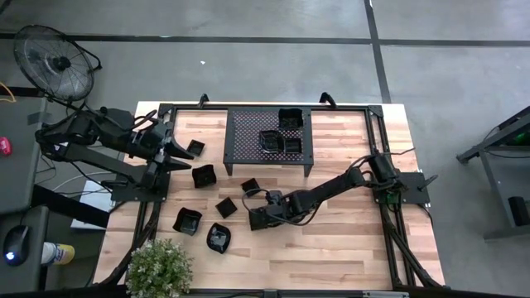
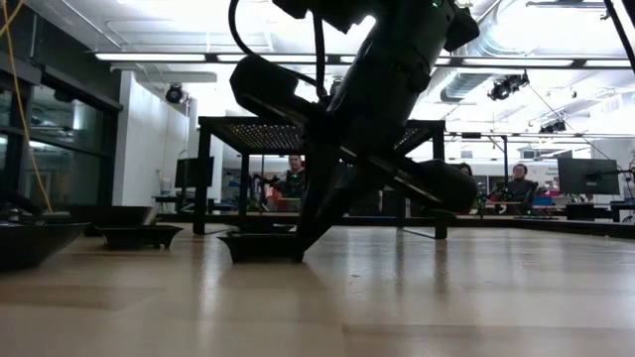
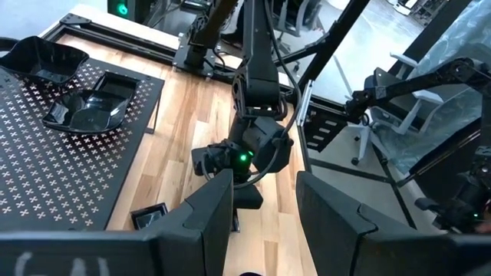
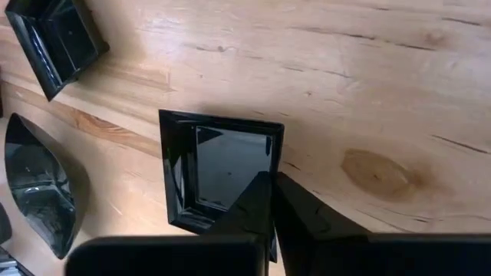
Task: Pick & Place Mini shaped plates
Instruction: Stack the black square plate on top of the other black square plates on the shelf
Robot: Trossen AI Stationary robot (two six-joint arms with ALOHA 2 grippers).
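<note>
A square glossy black mini plate (image 4: 219,165) lies flat on the wooden table, and my right gripper (image 4: 270,182) is shut on its edge; in the low view that plate (image 2: 256,246) rests on its base. Other mini plates lie around it: a square one (image 4: 55,42), a wavy one (image 4: 34,192), and more (image 1: 204,175) (image 1: 187,220) toward the table's left. Three plates (image 1: 281,136) sit on the black perforated rack (image 1: 244,136). My left gripper (image 3: 265,222) is held open above the table's left side, with nothing between its fingers. My right gripper pinches the square plate's rim (image 4: 278,157) at one side, near a corner, one finger over the hollow and the other outside. The fingers slant down from the table's right side. The plate stays flat on the table (image 2: 260,260).
The rack stands on legs at the table's far middle. A potted plant (image 1: 157,266) is at the near left corner, and a fan (image 1: 54,60) stands off the far left. Bare wood (image 1: 331,248) lies at the near right. People sit in the room behind.
</note>
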